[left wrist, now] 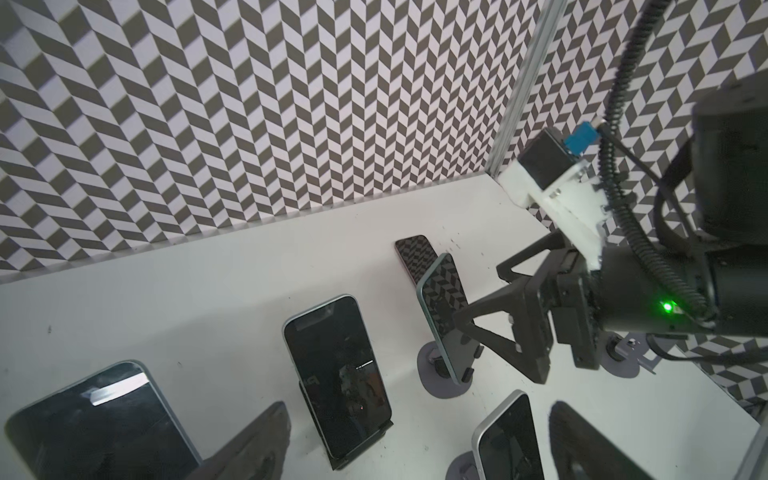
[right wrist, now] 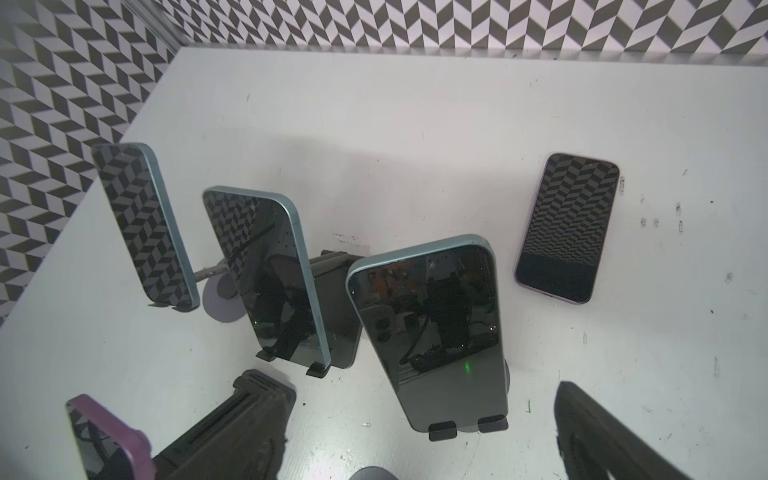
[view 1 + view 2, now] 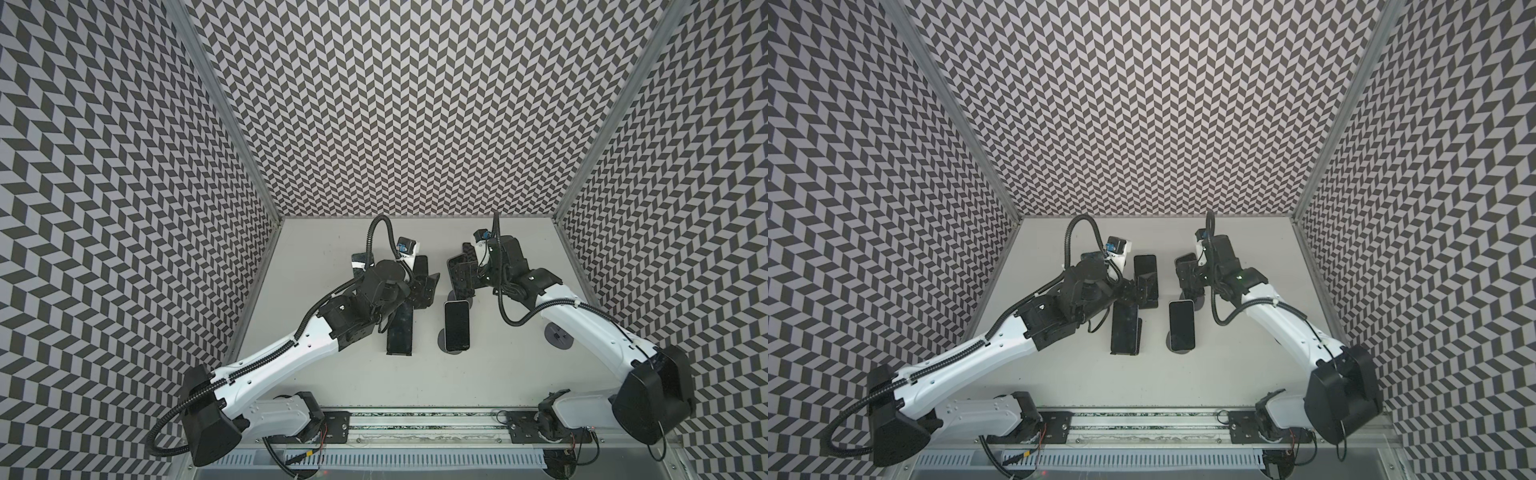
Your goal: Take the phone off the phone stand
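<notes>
Left wrist view: the phone (image 1: 436, 299) is seen seated on the phone stand (image 1: 428, 380). Its lower edge is caught by small black tabs above the stand's round grey base. Its long axis is set upright and leaned back, so that the top end is pointed up toward the patterned wall and the dark screen is turned toward the camera. In both top views it is found just right of the frame's centre.

The right gripper (image 1: 478, 296) is spread wide with nothing between its jaws. Its fingertips are held clear of the screen. The left gripper (image 1: 420, 403) is likewise spread open and empty.

Four other phones (image 2: 432, 332) are carried on other stands (image 2: 336, 291), each leaned back. A sixth phone (image 2: 567, 228) is laid flat, screen up, on the table (image 2: 415, 124).
</notes>
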Tool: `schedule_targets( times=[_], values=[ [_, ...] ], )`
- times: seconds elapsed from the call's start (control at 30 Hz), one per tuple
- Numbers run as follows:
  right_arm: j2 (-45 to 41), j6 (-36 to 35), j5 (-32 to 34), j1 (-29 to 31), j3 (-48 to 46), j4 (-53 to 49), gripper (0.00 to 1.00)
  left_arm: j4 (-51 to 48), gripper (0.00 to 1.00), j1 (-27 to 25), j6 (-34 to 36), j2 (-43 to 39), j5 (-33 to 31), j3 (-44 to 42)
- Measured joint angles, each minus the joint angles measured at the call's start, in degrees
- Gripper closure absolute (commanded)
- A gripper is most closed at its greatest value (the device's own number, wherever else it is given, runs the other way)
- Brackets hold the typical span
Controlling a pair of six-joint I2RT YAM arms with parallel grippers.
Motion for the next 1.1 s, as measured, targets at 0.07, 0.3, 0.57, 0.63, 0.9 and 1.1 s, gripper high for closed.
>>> schedule_targets(
  times=[0.07, 0.3, 0.57, 0.63, 0.9, 1.1],
  values=[
    [1.8, -0.3, -0.4, 0.0, 0.1, 0.3, 0.01, -0.2, 0.01, 0.1, 0.0, 1.3, 1.4, 0.0],
    [7.6, -1.7, -1.6, -0.2, 2.5, -0.9, 0.00, -0.3, 0.00, 1.5, 1.2, 6.0, 6.6, 0.1],
    [8.0, -3.0, -2.2, -0.9, 2.9, -1.1, 0.01, 0.1, 0.00, 3.3, 2.4, 7.7, 9.6, 0.1],
    [8.0, -3.4, -2.2, -1.2, 3.1, -1.3, 0.01, 0.4, 0.00, 3.5, 2.5, 7.7, 10.0, 0.1],
    [8.0, -4.4, -2.1, -1.4, 4.4, -2.6, 0.01, 2.5, 0.00, 3.5, 2.5, 7.7, 12.0, 0.1],
    [7.9, -5.0, -2.3, -1.9, 5.2, -3.8, 0.00, 2.8, 0.00, 3.5, 2.5, 7.7, 13.1, 0.0]
  ],
)
